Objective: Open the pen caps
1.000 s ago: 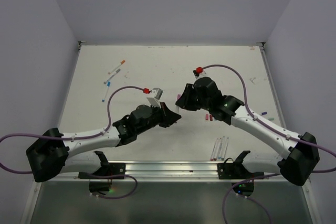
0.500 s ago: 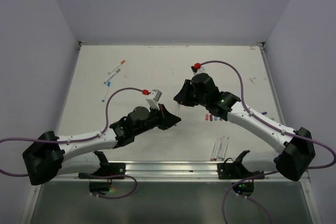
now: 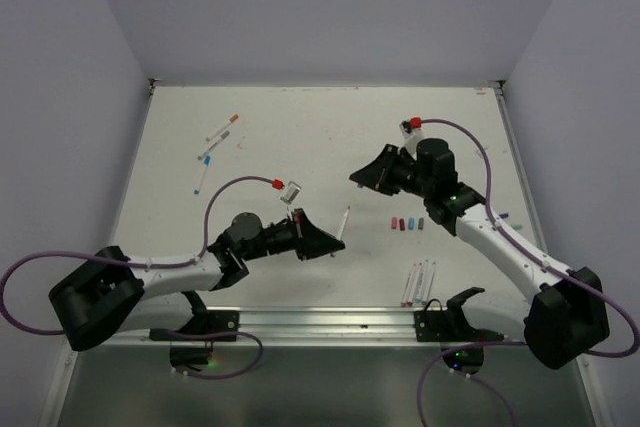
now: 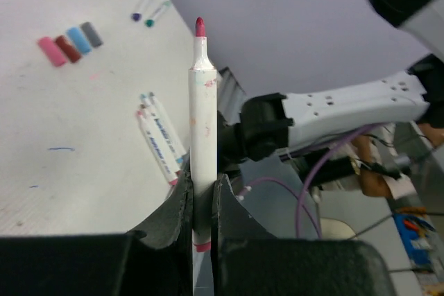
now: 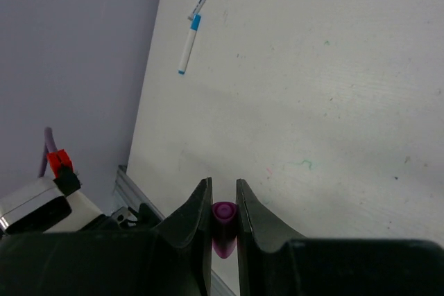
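Note:
My left gripper (image 3: 327,241) (image 4: 205,179) is shut on the lower barrel of a white pen (image 3: 344,223) (image 4: 203,123). The pen stands uncapped, its magenta tip (image 4: 200,26) bare. My right gripper (image 3: 358,178) (image 5: 223,192) is shut on a small magenta-purple pen cap (image 5: 223,223), held above the table apart from the pen. A row of loose caps lies on the table: pink (image 4: 50,51), dark red (image 4: 67,48), blue (image 4: 78,39) and grey (image 4: 91,34). The row also shows in the top view (image 3: 406,223).
Four white pens (image 3: 418,282) (image 4: 159,147) lie together near the front edge at right. Three more pens lie at the far left: orange-ended (image 3: 222,128), blue-ended (image 3: 209,152), and another (image 3: 201,179). Small pieces (image 3: 503,215) lie at the right edge.
The grippers were close together at mid-table. They have pulled apart: the right one went right and back with the cap, the left one drew toward the front with the uncapped pen.

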`<state>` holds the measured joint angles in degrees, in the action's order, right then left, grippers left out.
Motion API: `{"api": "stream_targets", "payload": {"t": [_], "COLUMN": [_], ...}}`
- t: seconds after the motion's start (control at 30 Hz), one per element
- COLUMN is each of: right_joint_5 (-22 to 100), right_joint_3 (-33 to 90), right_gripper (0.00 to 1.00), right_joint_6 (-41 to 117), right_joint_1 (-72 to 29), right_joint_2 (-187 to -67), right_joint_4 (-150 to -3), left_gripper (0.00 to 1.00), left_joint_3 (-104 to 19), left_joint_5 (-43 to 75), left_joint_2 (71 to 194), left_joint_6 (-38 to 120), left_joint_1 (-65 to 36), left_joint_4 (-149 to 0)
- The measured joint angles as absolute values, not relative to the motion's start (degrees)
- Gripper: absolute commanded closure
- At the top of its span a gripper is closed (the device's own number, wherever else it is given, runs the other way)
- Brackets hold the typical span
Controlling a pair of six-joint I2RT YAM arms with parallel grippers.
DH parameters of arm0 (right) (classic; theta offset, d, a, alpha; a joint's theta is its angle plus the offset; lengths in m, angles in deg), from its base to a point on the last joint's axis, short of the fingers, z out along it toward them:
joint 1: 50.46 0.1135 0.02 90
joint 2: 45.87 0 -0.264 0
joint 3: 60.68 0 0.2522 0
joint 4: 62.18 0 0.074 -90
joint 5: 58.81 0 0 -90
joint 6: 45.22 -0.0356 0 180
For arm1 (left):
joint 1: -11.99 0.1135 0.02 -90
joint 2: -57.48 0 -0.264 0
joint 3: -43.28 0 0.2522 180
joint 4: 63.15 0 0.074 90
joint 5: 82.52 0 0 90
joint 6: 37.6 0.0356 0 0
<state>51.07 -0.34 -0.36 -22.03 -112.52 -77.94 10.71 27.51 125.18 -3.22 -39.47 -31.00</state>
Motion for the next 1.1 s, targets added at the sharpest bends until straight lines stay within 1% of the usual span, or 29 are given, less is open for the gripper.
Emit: {"api": "stream_targets", "payload": {"t": [0.13,0.2,0.33,0.43,0.57,0.7,0.83,1.1], "right_joint_5": [56.1,56.7,53.3,48.7,43.6,37.9,33.1,25.1], "right_joint_3": [-2.7,-2.5,2.7,6.6,7.1,7.1,6.7,6.6], "right_gripper": [1.00,1.00,1.00,1.00,1.00,1.00,1.00,1.00], "right_joint_6": [-1.3,-1.2,2.1,4.9,7.2,8.2,8.3,8.4], "right_joint_1": [-27.5,-27.7,-27.6,-27.6,-27.5,-25.7,-22.4,-19.1], "right_joint_2": [-113.6,-114.6,-119.2,-123.2,-126.8,-129.9,-131.1,-132.2], "right_joint_4": [-74.0,-73.8,-81.7,-88.1,-94.1,-98.7,-101.2,-105.1], "left_gripper": [1.00,1.00,1.00,1.00,1.00,1.00,1.00,1.00], "left_joint_3": [12.9,12.8,10.8,11.2,14.2,13.0,9.2,6.2], "left_joint_5": [35.8,37.5,33.9,27.5,19.4,11.6,6.8,4.7], "left_joint_2": [130.1,131.7,131.6,130.3,127.3,127.7,132.0,138.6], "left_joint_6": [-8.7,-10.2,-9.0,-8.3,-8.4,-8.7,-10.0,-11.3], "left_joint_1": [-38.6,-38.6,-38.7,-39.3,-41.7,-47.3,-53.1,-55.0], "left_joint_4": [-16.1,-13.6,-25.1,-34.3,-41.1,-47.5,-49.6,-49.6]}}
